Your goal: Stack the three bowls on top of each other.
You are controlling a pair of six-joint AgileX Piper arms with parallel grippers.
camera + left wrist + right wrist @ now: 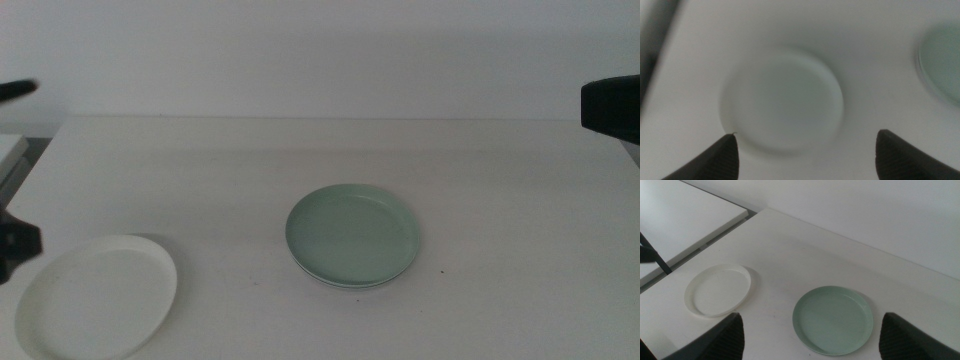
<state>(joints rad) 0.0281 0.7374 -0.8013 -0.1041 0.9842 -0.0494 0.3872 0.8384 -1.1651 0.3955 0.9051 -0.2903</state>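
Observation:
The white bowl [97, 296] lies at the table's front left; it shows in the left wrist view [782, 102]. The mint green bowl [352, 235] lies at the middle, and also shows in the right wrist view [833, 320]. A thin pale rim [345, 286] under its front edge looks like the grey bowl beneath it. My left gripper [806, 135] is open and empty, hovering above the white bowl; a dark part of it shows at the left edge [15, 245]. My right gripper [811, 315] is open and empty, high above the table, apart from both bowls.
The white table [480, 190] ends at a back wall. A second, lower surface [675, 225] stands beyond the table's left edge. A dark part of the right arm [612, 105] shows at the upper right.

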